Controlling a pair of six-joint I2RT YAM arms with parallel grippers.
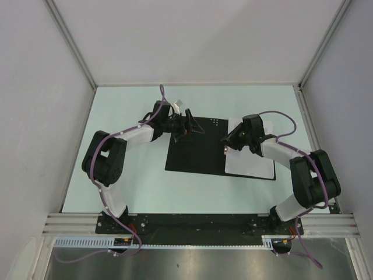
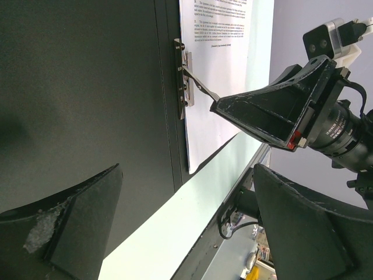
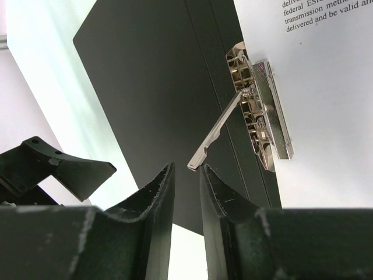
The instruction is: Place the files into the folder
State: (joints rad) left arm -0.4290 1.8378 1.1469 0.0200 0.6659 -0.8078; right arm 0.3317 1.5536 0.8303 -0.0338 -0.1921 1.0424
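On the right gripper (image 3: 186, 169) the jaws stand nearly together; we cannot confirm a grip. On the left gripper (image 2: 186, 175) they stand wide apart. On the table (image 1: 134, 105) the folder (image 1: 192, 151) lies open, the files (image 1: 250, 166) on its right half against the spine clip (image 3: 265, 111), whose raised lever (image 3: 218, 128) ends at the right gripper's mouth.

The inside of the flat rectangular folder (image 1: 192, 151) is plain matte black, with a small group of white dots (image 1: 215, 121) near its far edge. The thin paper sheets (image 1: 252, 163) on its right half are white and carry lines of small black printed text. The metal spine clip (image 3: 265, 111) is shiny silver with a fine dotted texture. The tabletop (image 1: 145, 192) is pale mint green. The two robot arms (image 1: 137, 135) are black with white sections, and thin purple cables (image 1: 161, 93) run along them.
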